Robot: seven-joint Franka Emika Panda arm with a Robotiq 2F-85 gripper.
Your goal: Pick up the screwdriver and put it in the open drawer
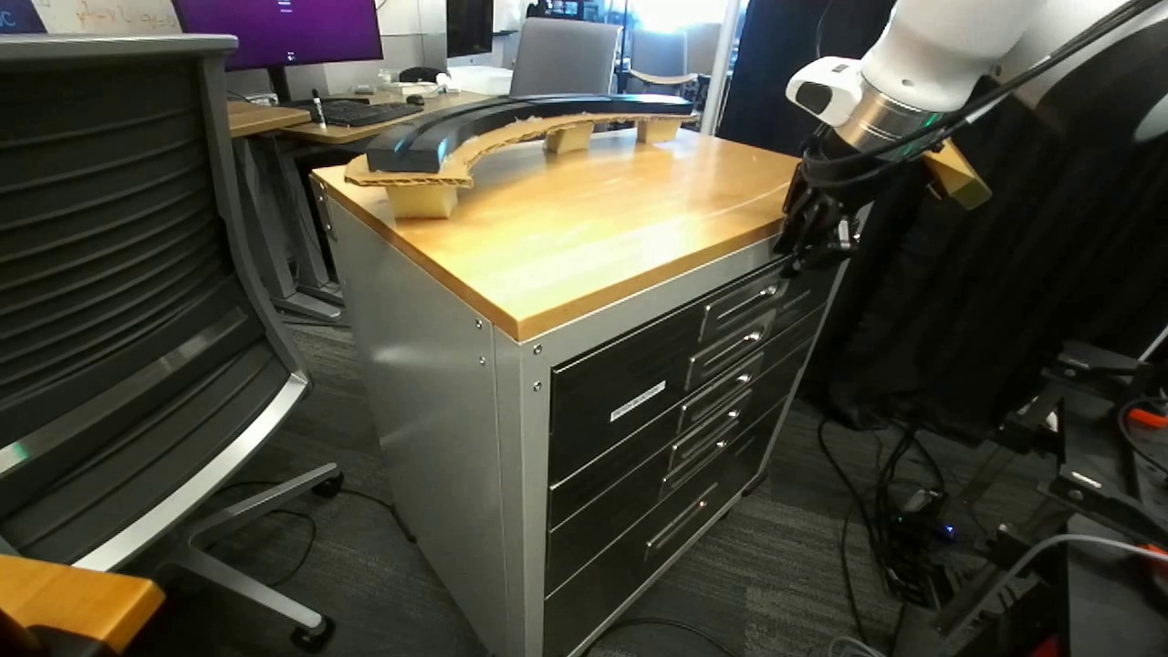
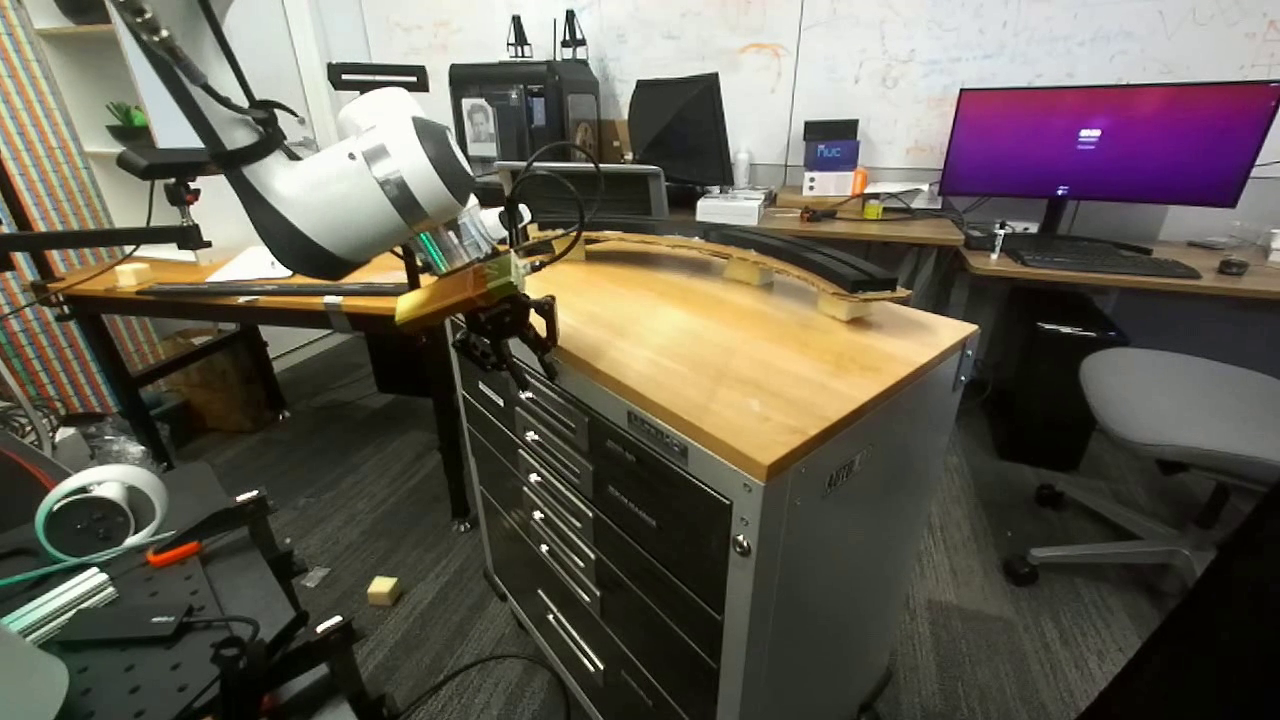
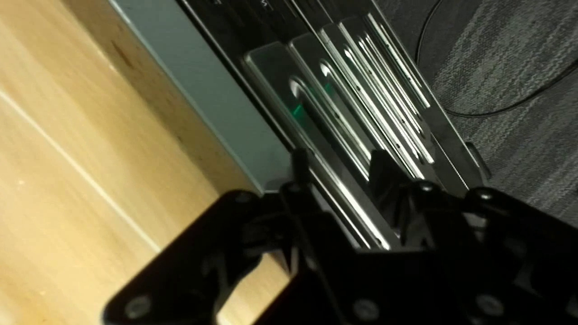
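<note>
Gripper [image 3: 339,161] first, since its black fingers [image 3: 384,176] are right up at the lens, 6 o'clock in the wrist view: they're standing well apart and I see nothing clamped between them. Can't tell if either tip touches metal. Screwdriver? Not spotted in any view, so no clue where it is. If it's a normal one, I'd guess light, rigid and tough, maybe slick on the shaft, so pinch it mid-handle. Thing is, the top drawer [image 1: 671,334] looks closed to me, same as the lower drawers [image 1: 630,497], so opening it is probably the job. Its metal pull [image 1: 744,308], near 3 o'clock in an exterior view, looks hard, shiny and likely slippery; I'd hook a fingertip behind the lip rather than trust a squeeze, and expect some weight. Main obstacle: the wooden worktop [image 3: 58,212], 9 o'clock in the wrist view, since a knuckle could clip its front edge. Up on it, 11 o'clock in an exterior view, there's a raised curved black track [image 1: 484,126], which shouldn't interfere. Office chair [image 1: 109,210] sits at 9 o'clock there, well apart from the gripper. Some orange thing [image 2: 175,553] lies around 8 o'clock in an exterior view, and I doubt that's our tool
</note>
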